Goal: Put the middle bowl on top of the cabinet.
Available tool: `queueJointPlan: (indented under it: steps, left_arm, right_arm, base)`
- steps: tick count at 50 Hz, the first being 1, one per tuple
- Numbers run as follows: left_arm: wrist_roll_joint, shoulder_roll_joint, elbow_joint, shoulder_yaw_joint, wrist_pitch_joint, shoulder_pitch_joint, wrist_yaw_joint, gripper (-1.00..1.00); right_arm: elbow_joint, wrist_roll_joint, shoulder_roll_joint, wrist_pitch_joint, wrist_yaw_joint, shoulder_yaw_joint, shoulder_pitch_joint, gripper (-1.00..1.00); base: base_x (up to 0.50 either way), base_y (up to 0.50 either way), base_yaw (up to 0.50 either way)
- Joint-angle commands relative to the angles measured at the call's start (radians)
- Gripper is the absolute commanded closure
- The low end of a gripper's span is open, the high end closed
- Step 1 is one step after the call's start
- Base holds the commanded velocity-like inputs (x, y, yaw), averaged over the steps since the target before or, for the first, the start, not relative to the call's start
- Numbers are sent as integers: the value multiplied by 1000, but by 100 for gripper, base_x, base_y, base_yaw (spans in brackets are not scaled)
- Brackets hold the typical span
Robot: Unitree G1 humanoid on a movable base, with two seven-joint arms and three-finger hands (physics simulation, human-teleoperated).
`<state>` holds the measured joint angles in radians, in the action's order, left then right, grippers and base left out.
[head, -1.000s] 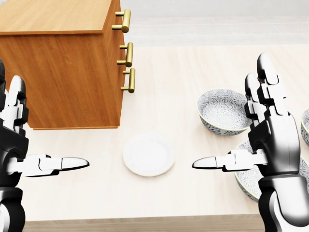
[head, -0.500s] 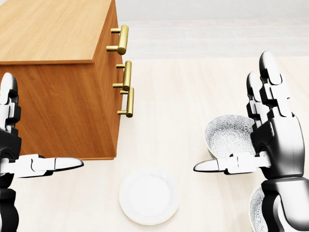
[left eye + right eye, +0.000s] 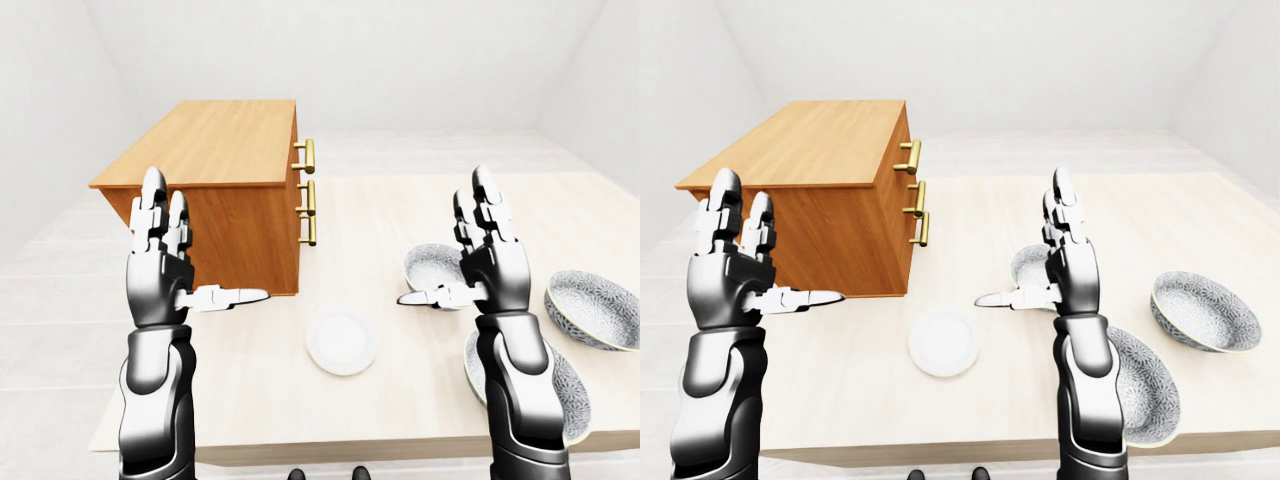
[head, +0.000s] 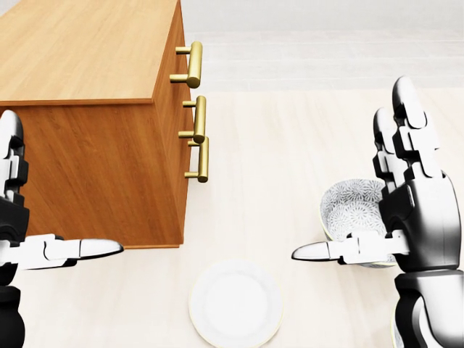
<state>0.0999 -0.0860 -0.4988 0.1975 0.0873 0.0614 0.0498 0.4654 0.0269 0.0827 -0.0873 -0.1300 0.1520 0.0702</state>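
Bowls [image 3: 1205,310] upright, mouths up — R of cabinet [image 3: 810,140], R-eye view

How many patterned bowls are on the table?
3. A small bowl shows partly behind the right hand; a wide bowl lies at the right-eye view's far right; a third bowl lies lowest, partly behind the right forearm. None seems fully hidden.
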Motion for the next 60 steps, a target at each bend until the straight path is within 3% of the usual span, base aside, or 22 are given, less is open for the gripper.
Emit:
queueJointPlan:
  steps: [1,55,60]
  left_arm:
    - [4,2,1,1,0,-4,6,-100]
    - [-12,13,-69,13,0,-44,10,-100]
    - [24,-7,-68,27,0,-64,74,-100]
  right_arm:
    - [-7,6,2,0,-3,12,-3,-100]
    - [50,19,12,0,-19,49,-26,-100]
    - [32,-28,32,0,-11,51,-26,-100]
  base:
    - [0,0,0]
    - [6,0,0]
    - [0,0,0]
